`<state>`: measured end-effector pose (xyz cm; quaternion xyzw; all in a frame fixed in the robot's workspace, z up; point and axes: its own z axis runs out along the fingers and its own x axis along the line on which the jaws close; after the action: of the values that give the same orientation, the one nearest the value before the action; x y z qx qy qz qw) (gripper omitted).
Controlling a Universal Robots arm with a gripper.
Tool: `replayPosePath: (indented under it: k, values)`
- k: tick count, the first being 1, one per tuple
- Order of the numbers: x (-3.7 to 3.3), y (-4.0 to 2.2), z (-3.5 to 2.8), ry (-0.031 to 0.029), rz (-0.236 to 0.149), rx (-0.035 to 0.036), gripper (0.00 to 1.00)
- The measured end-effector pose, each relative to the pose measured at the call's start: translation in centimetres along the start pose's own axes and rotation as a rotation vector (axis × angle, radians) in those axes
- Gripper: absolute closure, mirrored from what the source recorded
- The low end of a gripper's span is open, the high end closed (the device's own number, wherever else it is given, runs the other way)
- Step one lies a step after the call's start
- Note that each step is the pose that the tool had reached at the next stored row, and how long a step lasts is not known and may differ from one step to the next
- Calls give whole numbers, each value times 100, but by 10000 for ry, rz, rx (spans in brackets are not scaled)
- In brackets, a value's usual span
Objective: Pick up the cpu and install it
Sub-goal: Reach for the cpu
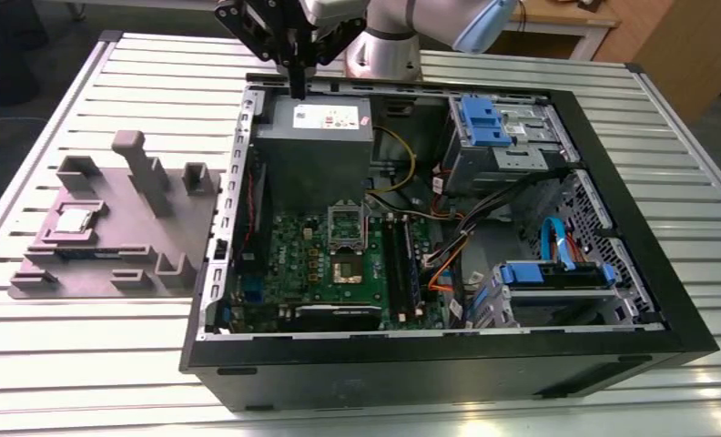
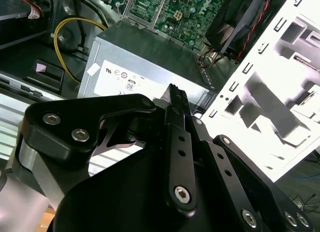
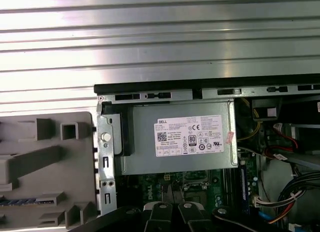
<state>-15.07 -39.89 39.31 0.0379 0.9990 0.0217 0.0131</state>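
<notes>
The cpu (image 1: 76,219) lies on the grey fixture (image 1: 188,238), well to the exterior view's left of your claw (image 1: 299,91), which is pinched together and empty.

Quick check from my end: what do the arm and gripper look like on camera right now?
The arm is rounded silver-grey tubing with a pale blue cap on one joint. The gripper is matte black, built of flat bar linkages pinned with silver bolts, and it narrows to slim fingers with ribbed tips.
</notes>
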Motion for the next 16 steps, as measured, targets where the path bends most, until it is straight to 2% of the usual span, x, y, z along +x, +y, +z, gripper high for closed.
replayPosePath:
  k: [16]
  values:
    - [113,-8,-3,0,-1,0,90]
